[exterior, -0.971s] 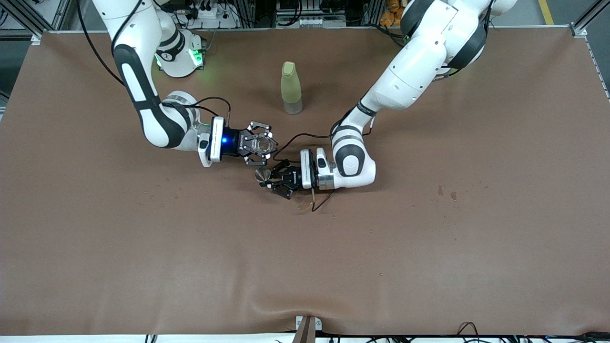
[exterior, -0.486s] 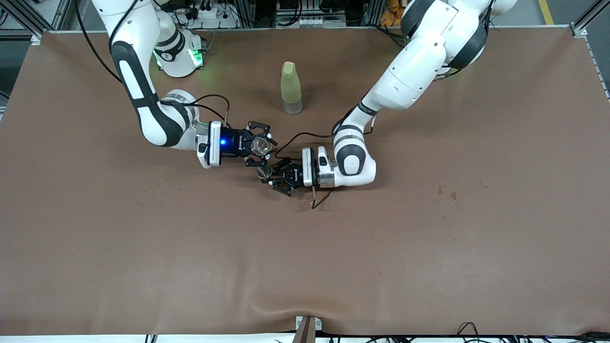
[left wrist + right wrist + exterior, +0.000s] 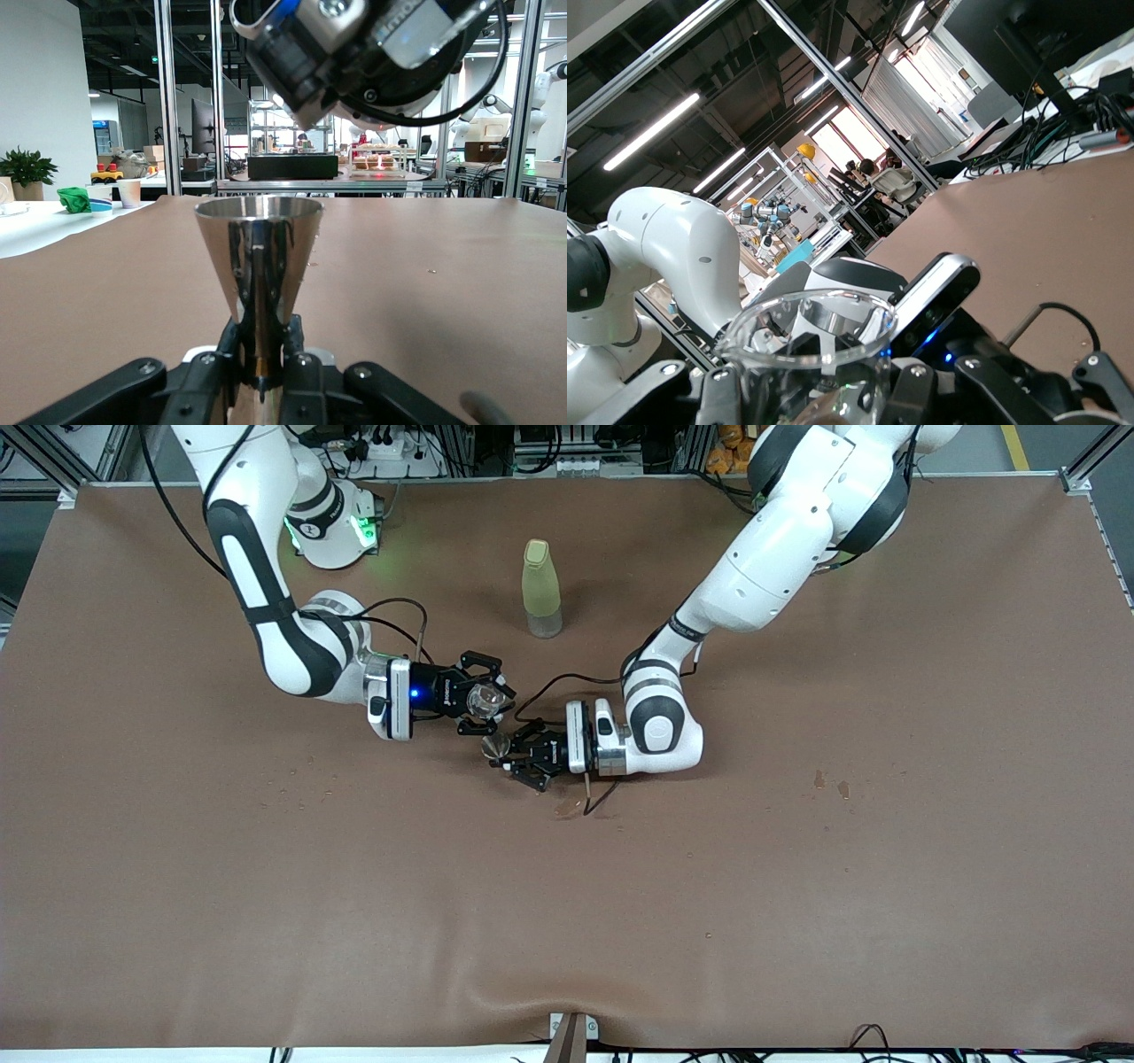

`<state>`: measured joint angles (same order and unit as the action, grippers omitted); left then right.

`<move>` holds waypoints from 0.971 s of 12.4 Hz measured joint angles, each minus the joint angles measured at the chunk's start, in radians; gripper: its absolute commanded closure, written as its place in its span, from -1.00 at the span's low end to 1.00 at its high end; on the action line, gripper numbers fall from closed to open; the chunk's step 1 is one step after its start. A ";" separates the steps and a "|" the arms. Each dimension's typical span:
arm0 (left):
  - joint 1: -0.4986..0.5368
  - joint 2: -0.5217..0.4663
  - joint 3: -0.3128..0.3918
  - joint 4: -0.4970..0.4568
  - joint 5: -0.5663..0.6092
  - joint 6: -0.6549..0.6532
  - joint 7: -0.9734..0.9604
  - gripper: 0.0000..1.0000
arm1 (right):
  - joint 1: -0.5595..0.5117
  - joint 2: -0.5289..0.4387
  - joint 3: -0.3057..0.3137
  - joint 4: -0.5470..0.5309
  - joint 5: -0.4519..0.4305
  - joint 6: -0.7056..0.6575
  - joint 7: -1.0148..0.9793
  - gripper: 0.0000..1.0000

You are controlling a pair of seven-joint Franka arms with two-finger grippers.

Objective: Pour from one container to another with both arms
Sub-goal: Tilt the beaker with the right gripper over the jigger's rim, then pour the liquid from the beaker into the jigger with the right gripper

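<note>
My right gripper (image 3: 485, 698) is shut on a clear glass cup (image 3: 481, 699), held just above the brown table mat. In the right wrist view the glass (image 3: 804, 347) fills the space between the black fingers (image 3: 722, 394), its rim tilted. My left gripper (image 3: 509, 755) is shut on a small shiny metal cone cup (image 3: 493, 747), right beside and just below the glass. In the left wrist view the cone cup (image 3: 258, 252) stands upright between the jaws of the left gripper (image 3: 260, 359), with the right gripper's body (image 3: 354, 53) hanging over it.
A pale yellow-green bottle (image 3: 541, 588) stands upright, farther from the front camera than both grippers. A dark wet stain (image 3: 564, 808) marks the mat by the left gripper's cable. Small spots (image 3: 828, 783) lie toward the left arm's end, droplets (image 3: 301, 788) toward the right arm's end.
The right gripper has turned the glass a little and drawn back slightly toward its own arm. The left gripper with the cone cup has shifted slightly toward the left arm's end.
</note>
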<state>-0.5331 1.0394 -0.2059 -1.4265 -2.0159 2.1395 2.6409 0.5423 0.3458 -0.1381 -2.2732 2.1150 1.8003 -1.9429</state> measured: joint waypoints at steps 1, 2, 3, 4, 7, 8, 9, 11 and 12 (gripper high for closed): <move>0.000 -0.001 0.000 -0.002 0.000 0.000 0.000 1.00 | 0.000 0.000 0.004 0.000 0.000 0.001 0.022 1.00; 0.000 -0.002 -0.001 -0.005 0.000 0.000 0.000 1.00 | 0.000 0.000 0.008 0.000 0.000 0.002 0.047 1.00; 0.000 -0.004 -0.001 -0.009 0.000 0.000 0.000 1.00 | 0.000 0.000 0.011 0.000 0.000 0.002 0.071 1.00; 0.000 -0.006 -0.001 -0.012 0.000 0.000 0.000 1.00 | 0.001 0.000 0.013 0.000 0.000 0.002 0.095 1.00; 0.000 -0.022 -0.001 -0.037 0.000 0.000 0.000 1.00 | 0.008 0.000 0.018 0.000 0.000 0.002 0.167 1.00; 0.001 -0.031 -0.001 -0.048 0.000 0.003 0.000 1.00 | 0.010 -0.001 0.019 0.000 0.000 0.002 0.188 1.00; 0.001 -0.041 0.000 -0.058 0.000 0.013 0.000 1.00 | 0.010 -0.001 0.019 0.000 0.000 0.002 0.210 1.00; 0.001 -0.055 0.000 -0.075 0.000 0.025 0.000 1.00 | 0.011 -0.001 0.019 0.000 0.000 0.002 0.263 1.00; 0.001 -0.058 0.000 -0.082 0.000 0.025 0.000 1.00 | 0.011 -0.001 0.020 0.000 0.000 0.002 0.291 1.00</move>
<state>-0.5317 0.9810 -0.2063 -1.5082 -2.0159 2.1647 2.6408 0.5531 0.3449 -0.1185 -2.2733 2.1150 1.8022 -1.6522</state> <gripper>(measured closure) 0.793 0.828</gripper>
